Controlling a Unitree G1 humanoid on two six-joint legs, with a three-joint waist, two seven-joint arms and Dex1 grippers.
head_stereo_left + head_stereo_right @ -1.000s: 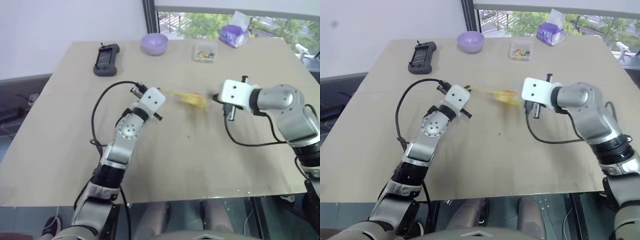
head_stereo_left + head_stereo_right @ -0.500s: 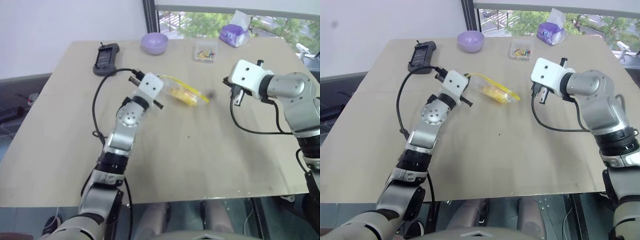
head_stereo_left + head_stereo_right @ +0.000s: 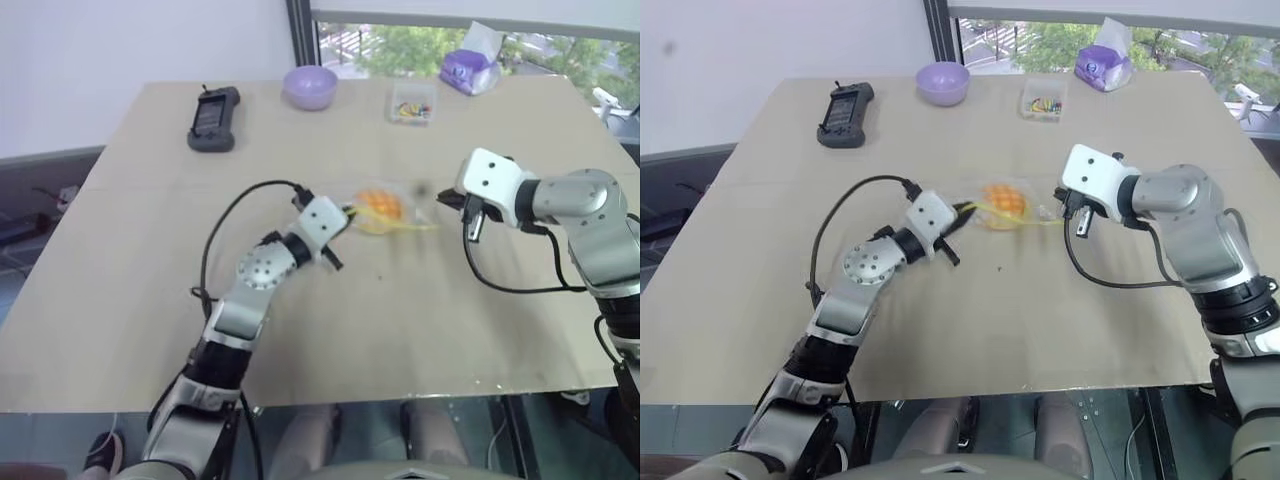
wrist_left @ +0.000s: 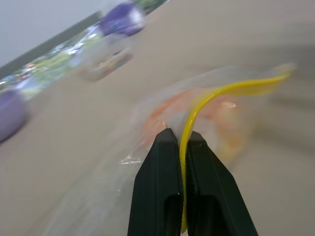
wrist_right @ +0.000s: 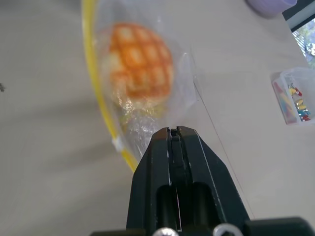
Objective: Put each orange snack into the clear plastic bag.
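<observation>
The orange snack (image 5: 140, 59), a domed bun with a grid pattern on top, lies inside the clear plastic bag (image 5: 139, 124) at the middle of the table (image 3: 330, 330). My left gripper (image 4: 181, 135) is shut on the bag's yellow seal strip (image 4: 221, 91) and holds the bag from its left side. On the bag's right side my right gripper (image 5: 174, 129) is shut and empty near the clear edge. In the head views the bag and snack (image 3: 1003, 198) hang from the left gripper (image 3: 965, 210), just above the tabletop.
Along the table's far edge stand a black handheld device (image 3: 213, 118), a purple bowl (image 3: 308, 86), a small clear box of colourful bits (image 3: 411, 104) and a purple tissue pack (image 3: 468, 68). A black cable loops beside my left arm.
My left gripper swung the bag down and to the right. The right gripper rose away, then came back down to the bag's right edge. The bun now shows its gridded top.
</observation>
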